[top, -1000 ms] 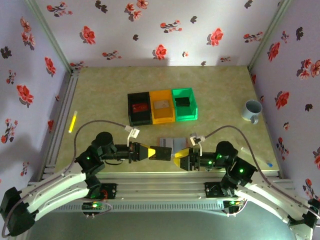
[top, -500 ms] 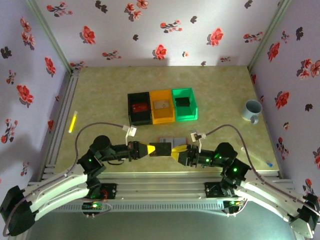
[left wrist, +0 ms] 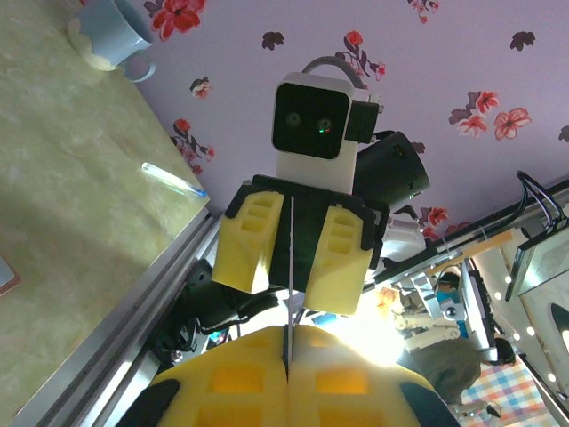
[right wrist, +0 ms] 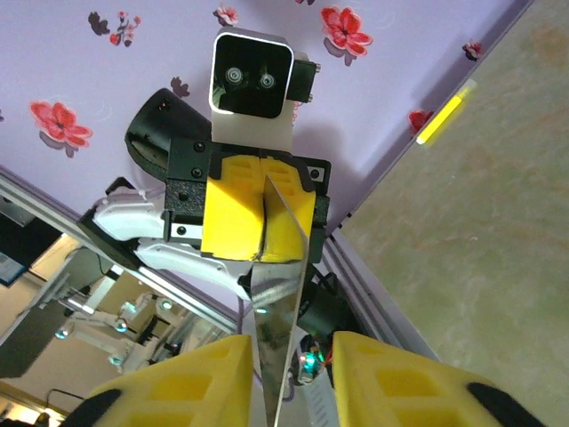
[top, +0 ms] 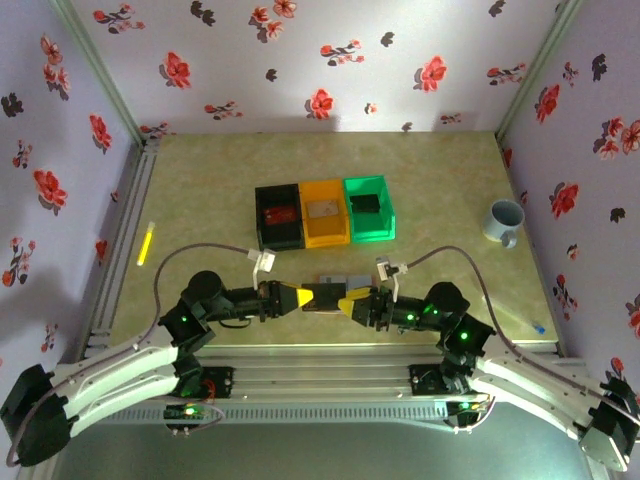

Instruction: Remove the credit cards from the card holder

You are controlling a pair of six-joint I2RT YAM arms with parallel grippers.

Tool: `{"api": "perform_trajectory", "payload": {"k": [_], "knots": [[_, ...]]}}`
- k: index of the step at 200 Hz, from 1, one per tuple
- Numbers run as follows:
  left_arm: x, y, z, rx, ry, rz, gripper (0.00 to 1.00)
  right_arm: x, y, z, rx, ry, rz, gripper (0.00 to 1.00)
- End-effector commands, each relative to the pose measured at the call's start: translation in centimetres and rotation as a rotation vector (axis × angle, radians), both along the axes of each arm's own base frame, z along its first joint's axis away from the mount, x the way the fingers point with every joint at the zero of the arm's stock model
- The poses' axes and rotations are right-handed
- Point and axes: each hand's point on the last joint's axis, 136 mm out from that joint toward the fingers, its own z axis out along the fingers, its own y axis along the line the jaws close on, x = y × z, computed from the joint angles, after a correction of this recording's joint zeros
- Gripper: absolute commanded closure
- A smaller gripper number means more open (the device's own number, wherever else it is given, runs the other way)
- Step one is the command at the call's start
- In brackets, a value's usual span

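a: which step is shown?
b: a handover. the left hand (top: 303, 296) is pinched shut on a card (top: 322, 297) above the counter (top: 200, 190). the right hand (top: 345, 303) is part open, one finger on either side of the card, not gripping it.
a: next?
b: probably the right hand closes and the left lets go. the card holder (top: 350, 281) lies just behind. the near edge is close, with open room toward the bins (top: 323, 240).

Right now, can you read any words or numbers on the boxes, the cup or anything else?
No text can be read anywhere.
Things inside the black bin, orange bin and green bin: too small and blurred to read.
Blue cup: plain, no print shows.
Thin flat card: edge-on in the wrist views, too small to read from above.
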Motion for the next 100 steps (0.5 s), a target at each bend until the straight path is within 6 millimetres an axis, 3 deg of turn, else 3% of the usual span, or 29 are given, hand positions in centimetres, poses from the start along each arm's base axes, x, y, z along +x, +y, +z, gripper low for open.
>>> {"api": "perform_trajectory", "payload": {"k": [1,55,70,100], "knots": [[0.0,0.0,1.0,-0.038,-0.025,0.005,1.0,-0.2,0.0,1.6,0.05,-0.037,0.012,0.77],[0.2,0.0,0.7,-0.02,-0.028,0.015,1.0,-0.1,0.0,1.7,0.051,-0.045,0.007,0.9],[0.3,0.0,0.7,-0.014,-0.033,0.02,0.77,0.0,0.0,1.6,0.038,-0.046,0.001,0.95],[0.5,0.3,1.7,0.022,-0.074,0.034,0.61,0.3,0.0,1.2,-0.003,-0.05,-0.019,1.0]]}}
